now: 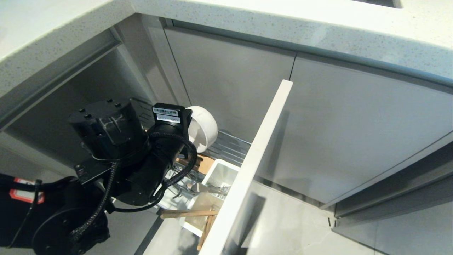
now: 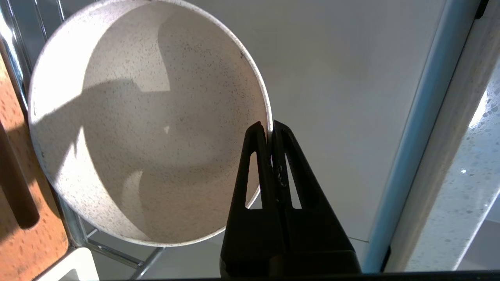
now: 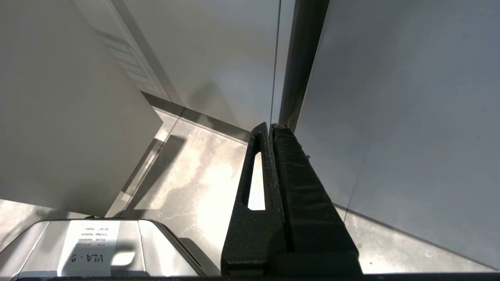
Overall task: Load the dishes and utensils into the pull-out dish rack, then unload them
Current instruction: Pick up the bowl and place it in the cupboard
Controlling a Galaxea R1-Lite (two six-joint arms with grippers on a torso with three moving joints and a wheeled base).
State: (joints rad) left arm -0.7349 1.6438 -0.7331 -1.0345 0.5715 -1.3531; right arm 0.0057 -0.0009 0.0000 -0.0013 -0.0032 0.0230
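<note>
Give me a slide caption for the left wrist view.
Left hand pinching the white bowl's rim above the chrome dish rack.

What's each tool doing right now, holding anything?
Left tool: closed on the rim of the white bowl, held above the pull-out dish rack.
Right tool: closed, empty, parked near the cabinet doors.
</note>
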